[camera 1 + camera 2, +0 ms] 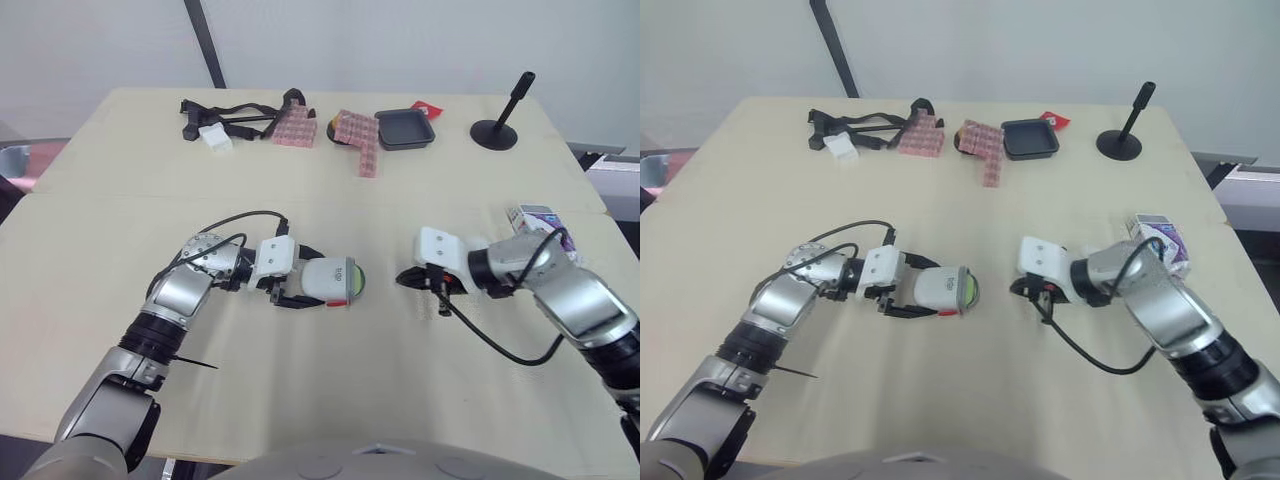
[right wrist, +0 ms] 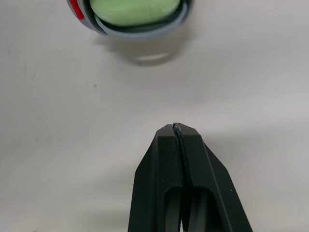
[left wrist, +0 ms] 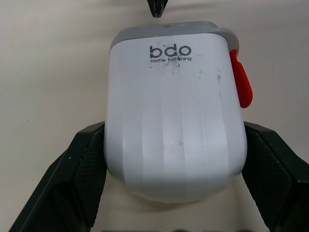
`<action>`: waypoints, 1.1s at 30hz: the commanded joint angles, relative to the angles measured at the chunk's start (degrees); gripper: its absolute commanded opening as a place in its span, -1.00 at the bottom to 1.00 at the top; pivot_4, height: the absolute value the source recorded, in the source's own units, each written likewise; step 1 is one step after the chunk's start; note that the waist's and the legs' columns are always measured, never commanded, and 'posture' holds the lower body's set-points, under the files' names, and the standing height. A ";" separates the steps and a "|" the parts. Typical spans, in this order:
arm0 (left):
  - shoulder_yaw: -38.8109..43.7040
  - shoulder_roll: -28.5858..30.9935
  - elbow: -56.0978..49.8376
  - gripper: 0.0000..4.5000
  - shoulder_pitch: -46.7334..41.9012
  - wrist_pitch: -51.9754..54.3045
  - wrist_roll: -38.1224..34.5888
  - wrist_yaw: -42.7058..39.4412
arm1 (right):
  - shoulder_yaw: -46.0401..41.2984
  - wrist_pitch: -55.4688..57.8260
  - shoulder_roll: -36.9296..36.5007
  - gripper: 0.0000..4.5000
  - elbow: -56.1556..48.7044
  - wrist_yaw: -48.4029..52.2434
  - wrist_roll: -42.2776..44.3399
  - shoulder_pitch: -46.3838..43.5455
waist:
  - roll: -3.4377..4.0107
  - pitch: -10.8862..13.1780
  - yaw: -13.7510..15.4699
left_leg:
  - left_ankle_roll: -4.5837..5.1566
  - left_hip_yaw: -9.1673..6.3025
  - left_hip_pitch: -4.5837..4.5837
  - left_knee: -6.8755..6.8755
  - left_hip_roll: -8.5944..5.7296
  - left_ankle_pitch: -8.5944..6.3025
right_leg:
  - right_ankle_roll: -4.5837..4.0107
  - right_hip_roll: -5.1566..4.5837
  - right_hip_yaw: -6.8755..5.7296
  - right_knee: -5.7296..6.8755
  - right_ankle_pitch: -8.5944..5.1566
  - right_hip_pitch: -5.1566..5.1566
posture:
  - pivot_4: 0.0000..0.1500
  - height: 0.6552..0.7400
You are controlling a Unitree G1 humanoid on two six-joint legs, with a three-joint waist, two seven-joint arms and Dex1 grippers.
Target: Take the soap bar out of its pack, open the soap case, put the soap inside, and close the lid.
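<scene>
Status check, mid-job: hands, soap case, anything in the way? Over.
Left hand shut on soap case, on the table. Right hand shut, empty, tips toward case. Green soap shows in case's end. Nothing between; soap pack lies far right.

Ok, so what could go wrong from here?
The case lies on its side in the left gripper, soap showing at the end; if that end is open, tilting could let it slide out. The fingers pinch only the case's rounded rear, so a push from the shut right gripper might pop it loose. The pack sits near the table edge beside the right arm and could get knocked off.
</scene>
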 commanded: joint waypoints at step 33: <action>0.80 -3.41 -5.58 0.53 2.08 -9.56 -3.46 4.50 | -36.51 55.26 19.58 0.99 0.66 -33.75 59.72 7.28 | 0.04 -0.02 1.65 | -0.01 0.02 0.02 0.00 -0.03 0.01 | -0.02 -0.02 0.00 -0.05 -0.01 0.00 | 1.00 1.00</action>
